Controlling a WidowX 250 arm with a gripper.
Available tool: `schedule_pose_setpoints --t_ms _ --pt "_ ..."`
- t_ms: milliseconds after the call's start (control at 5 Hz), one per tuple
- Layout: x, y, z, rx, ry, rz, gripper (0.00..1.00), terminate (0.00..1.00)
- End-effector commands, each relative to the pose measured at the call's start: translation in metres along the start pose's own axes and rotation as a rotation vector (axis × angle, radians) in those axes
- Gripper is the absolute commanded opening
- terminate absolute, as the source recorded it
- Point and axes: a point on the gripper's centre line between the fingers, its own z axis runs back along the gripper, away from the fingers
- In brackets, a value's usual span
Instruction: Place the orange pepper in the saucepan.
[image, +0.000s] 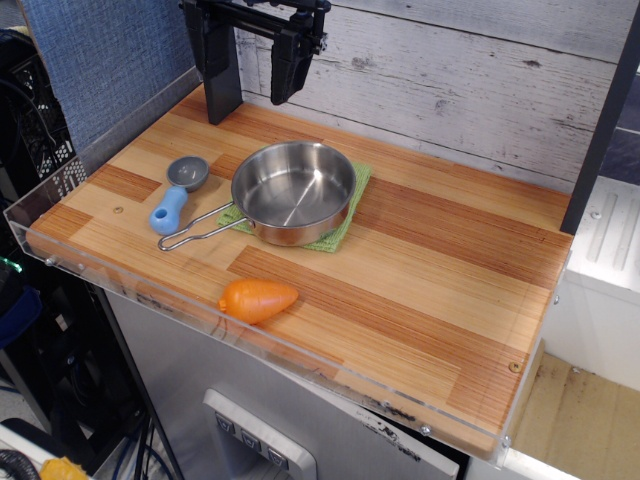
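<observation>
The orange pepper (258, 299) lies on its side near the front edge of the wooden table, rounded end to the left. The saucepan (294, 190) stands empty on a green cloth (340, 232) at the table's middle, its wire handle (196, 234) pointing to the front left. My gripper (250, 75) hangs high above the pan's left edge. Its two black fingers (222, 70) stand apart with nothing between them. It is far from the pepper.
A small grey-and-blue scoop (177, 192) lies left of the pan, close to the handle. A clear plastic rim (150, 300) runs along the front and left edges. A white plank wall (460, 80) stands behind. Bare wood lies to the right (450, 290).
</observation>
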Motion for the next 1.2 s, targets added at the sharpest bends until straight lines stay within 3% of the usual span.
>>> schedule_pose_setpoints --t_ms 0,600,800,1000 --pt "0.000 0.000 0.000 0.000 0.000 0.000 1.00 0.00" --pt "-0.051 -0.029 -0.041 0.073 0.027 -0.178 1.00 0.00" --pt "-0.061 -0.030 -0.062 0.026 0.052 -0.226 1.00 0.00" --pt "-0.063 -0.030 -0.079 0.016 0.094 -0.237 1.00 0.00"
